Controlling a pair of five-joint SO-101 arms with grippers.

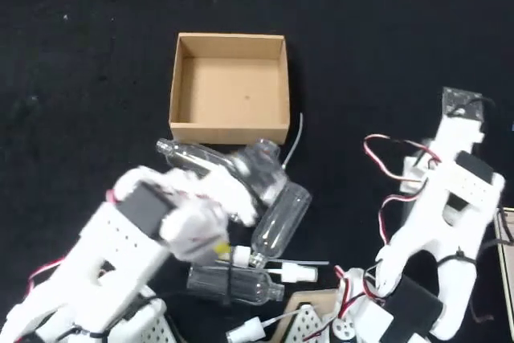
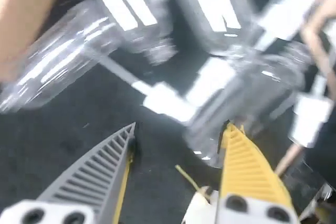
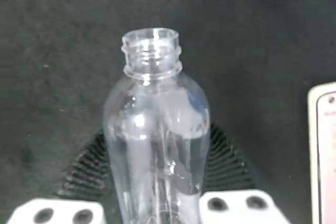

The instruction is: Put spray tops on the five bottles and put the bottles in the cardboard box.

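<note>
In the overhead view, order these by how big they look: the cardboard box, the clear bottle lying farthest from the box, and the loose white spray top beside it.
1. cardboard box, largest
2. clear bottle
3. spray top, smallest

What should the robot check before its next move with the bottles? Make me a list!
1. Cardboard box open, room inside: ok.
2. Right hand gripping a bottle: ok.
3. That bottle's neck capped: not ok, it is bare.
4. Left hand open: ok.
5. Left hand lined up on a loose spray top: cannot tell.
</note>
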